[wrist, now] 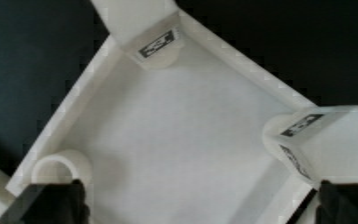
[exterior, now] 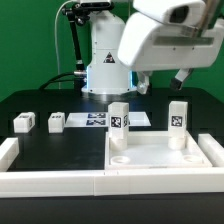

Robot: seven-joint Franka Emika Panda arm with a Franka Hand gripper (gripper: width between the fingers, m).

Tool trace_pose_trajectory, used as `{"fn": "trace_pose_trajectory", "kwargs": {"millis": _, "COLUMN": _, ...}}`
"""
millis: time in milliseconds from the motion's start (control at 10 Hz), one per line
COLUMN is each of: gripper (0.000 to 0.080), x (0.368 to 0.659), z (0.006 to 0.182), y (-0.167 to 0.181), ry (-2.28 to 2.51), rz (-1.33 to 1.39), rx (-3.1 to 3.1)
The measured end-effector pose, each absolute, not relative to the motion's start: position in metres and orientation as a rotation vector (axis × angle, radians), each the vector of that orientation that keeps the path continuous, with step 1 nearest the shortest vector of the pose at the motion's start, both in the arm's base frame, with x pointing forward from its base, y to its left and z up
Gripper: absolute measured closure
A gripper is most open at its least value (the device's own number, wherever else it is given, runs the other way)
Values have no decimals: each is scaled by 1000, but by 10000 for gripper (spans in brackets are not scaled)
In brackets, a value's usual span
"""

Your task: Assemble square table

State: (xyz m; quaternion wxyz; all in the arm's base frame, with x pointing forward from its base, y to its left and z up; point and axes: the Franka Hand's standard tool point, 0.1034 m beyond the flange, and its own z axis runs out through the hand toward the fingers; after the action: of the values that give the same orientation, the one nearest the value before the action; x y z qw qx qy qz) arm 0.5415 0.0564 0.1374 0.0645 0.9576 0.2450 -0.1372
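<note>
The square table's white slab (exterior: 160, 152) lies flat on the black table at the exterior view's right. Two tagged white legs stand upright on its far corners, one (exterior: 120, 119) on the left and one (exterior: 178, 116) on the right. Two more small legs (exterior: 23, 122) (exterior: 56, 122) lie loose at the left. My gripper (exterior: 163, 80) hangs open above the slab, holding nothing. In the wrist view the slab (wrist: 176, 120) fills the picture with both standing legs (wrist: 158, 40) (wrist: 314, 135) on it. The dark fingertips (wrist: 43, 200) frame the open gripper (wrist: 194, 205).
Long white border rails (exterior: 50, 178) run along the table's front edge and up its left side. The marker board (exterior: 95, 118) lies flat behind the slab, in front of the robot's base (exterior: 105, 70).
</note>
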Motion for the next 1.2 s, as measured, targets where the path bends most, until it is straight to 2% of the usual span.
{"fn": "trace_pose_trajectory", "kwargs": {"millis": 300, "gripper": 151, "x": 514, "z": 150, "y": 12, "ry": 503, "rz": -411, "rx": 2973}}
{"fn": "trace_pose_trajectory", "kwargs": {"millis": 500, "gripper": 151, "x": 492, "z": 129, "y": -27, "ry": 375, "rz": -410, "rx": 3009}}
{"fn": "trace_pose_trajectory", "kwargs": {"millis": 1000, "gripper": 151, "x": 494, "z": 130, "y": -22, "ry": 395, "rz": -415, "rx": 3004}}
{"fn": "trace_pose_trajectory", "kwargs": {"millis": 1200, "gripper": 151, "x": 490, "z": 123, "y": -22, "ry": 323, "rz": -470, "rx": 3044}}
